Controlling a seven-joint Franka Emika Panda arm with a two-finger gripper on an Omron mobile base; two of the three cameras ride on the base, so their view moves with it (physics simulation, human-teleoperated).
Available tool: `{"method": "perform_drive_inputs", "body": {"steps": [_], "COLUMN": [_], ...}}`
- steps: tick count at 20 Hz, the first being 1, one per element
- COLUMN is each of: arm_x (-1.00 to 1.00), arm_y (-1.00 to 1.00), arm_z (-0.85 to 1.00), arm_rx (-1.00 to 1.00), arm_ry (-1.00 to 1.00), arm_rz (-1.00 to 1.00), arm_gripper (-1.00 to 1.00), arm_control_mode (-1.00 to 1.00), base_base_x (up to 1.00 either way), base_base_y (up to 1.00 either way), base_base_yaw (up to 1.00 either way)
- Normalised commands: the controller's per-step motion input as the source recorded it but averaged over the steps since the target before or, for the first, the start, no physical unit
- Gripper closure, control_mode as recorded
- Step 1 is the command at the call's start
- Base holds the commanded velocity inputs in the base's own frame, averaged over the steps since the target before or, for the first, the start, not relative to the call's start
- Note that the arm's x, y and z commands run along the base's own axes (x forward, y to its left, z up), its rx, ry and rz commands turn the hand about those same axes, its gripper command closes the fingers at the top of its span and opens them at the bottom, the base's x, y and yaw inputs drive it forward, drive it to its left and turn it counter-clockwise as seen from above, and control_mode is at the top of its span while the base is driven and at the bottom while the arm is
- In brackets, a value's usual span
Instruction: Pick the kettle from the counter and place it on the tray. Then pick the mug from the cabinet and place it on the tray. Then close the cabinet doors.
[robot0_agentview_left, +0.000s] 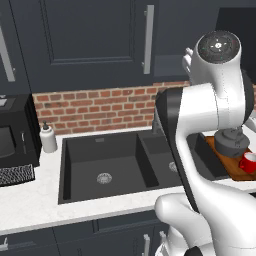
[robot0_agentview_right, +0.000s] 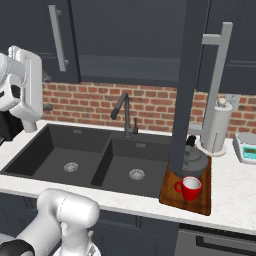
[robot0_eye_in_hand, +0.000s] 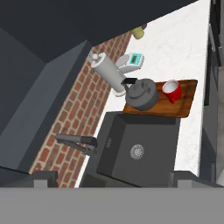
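Kettle (robot0_eye_in_hand: 141, 95), mug (robot0_eye_in_hand: 172, 90) on tray (robot0_eye_in_hand: 183, 107), paper-towel roll (robot0_eye_in_hand: 108, 72) beside

Counter (robot0_agentview_right: 235, 182) – tray (robot0_agentview_right: 200, 202), towel roll (robot0_agentview_right: 218, 127), scale (robot0_agentview_right: 246, 148).

We see grey kettle (robot0_eye_in_hand: 141, 95) & red mug (robot0_eye_in_hand: 172, 90) upright, side by side on wooden tray (robot0_eye_in_hand: 181, 107), beside sink; one cabinet door (robot0_agentview_right: 186, 85) open.
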Motion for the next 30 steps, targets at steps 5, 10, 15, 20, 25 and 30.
{"method": "perform_drive_inputs", "body": {"steps": [5, 10, 15, 20, 25, 30], "arm_x": [-0.04, -0.11, -0.14, -0.04, -0.09, -0.13], "arm_y": [-0.47, -0.46, -0.42, -0.36, -0.33, -0.17], "arm_z": [-0.05, -0.02, -0.04, -0.05, -0.05, -0.09], "arm_rx": [-0.06, -0.06, -0.08, -0.08, -0.04, -0.02], "arm_ry": [-0.01, 0.0, -0.02, 0.0, 0.0, -0.07], "arm_rz": [-0.06, -0.05, -0.05, -0.04, -0.03, 0.0], "arm_gripper": [-1.0, -1.0, -1.0, -1.0, -1.0, -1.0], "arm_control_mode": [-1.0, -1.0, -1.0, -1.0, -1.0, -1.0], "base_base_x": [0.0, 0.0, 0.0, 0.0, 0.0, 0.0], "base_base_y": [0.0, 0.0, 0.0, 0.0, 0.0, 0.0], "base_base_yaw": [0.0, 0.0, 0.0, 0.0, 0.0, 0.0]}}
